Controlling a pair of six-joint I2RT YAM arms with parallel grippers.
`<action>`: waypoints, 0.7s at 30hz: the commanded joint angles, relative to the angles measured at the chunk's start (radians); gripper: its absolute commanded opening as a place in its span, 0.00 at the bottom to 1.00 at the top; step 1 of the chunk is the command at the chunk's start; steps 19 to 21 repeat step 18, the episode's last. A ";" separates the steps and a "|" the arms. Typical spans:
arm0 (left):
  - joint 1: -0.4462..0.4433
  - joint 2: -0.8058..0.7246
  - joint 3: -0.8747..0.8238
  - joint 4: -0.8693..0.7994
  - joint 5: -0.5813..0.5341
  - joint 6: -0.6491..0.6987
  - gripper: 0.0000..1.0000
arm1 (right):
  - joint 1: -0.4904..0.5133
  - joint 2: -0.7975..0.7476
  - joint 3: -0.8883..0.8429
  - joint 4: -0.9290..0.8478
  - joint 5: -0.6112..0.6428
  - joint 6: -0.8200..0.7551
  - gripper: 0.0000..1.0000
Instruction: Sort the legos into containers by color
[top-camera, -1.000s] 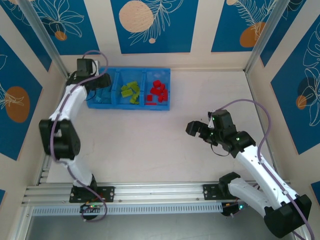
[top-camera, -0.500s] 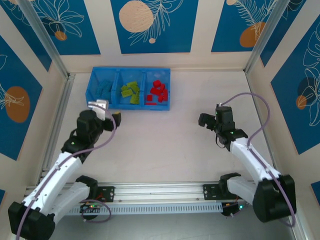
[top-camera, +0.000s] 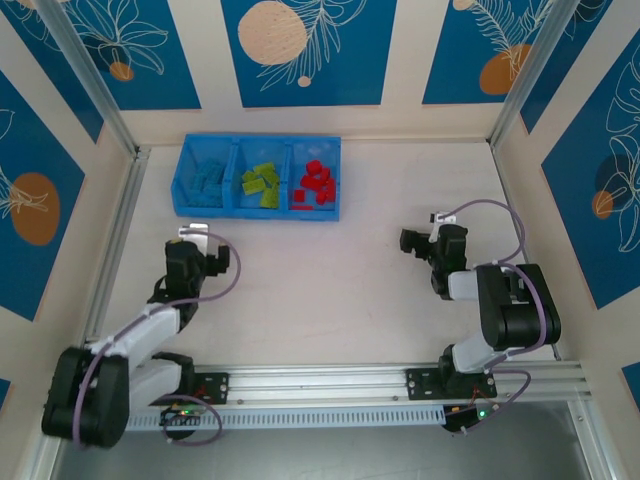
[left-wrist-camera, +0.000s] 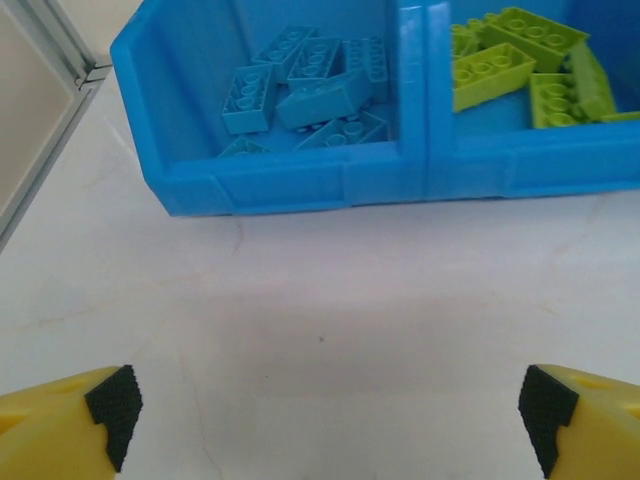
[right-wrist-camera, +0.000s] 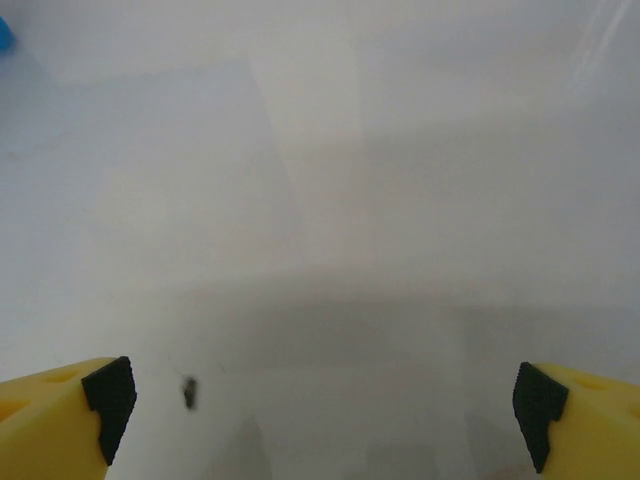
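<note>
The bright blue tray stands at the back left with three compartments. Light blue legos fill the left one, lime green legos the middle, red legos the right. From the left wrist the light blue legos and green legos lie inside the tray ahead. My left gripper is open and empty over bare table, short of the tray. My right gripper is open and empty, low over the table at the right.
A metal rail runs along the left edge of the table and another rail crosses the near edge. A small dark speck lies on the table near the right gripper's left finger.
The left arm pulled back from the tray's left compartment to the near left and folded down. The right arm came down low over the table.
</note>
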 joint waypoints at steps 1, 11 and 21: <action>0.034 0.185 0.047 0.276 0.069 0.054 1.00 | 0.001 -0.006 -0.002 0.136 0.008 -0.026 0.99; 0.094 0.410 0.090 0.395 0.194 0.017 1.00 | 0.003 -0.007 0.000 0.133 0.008 -0.027 0.99; 0.094 0.408 0.090 0.389 0.197 0.017 1.00 | 0.013 -0.013 0.003 0.121 0.041 -0.025 0.99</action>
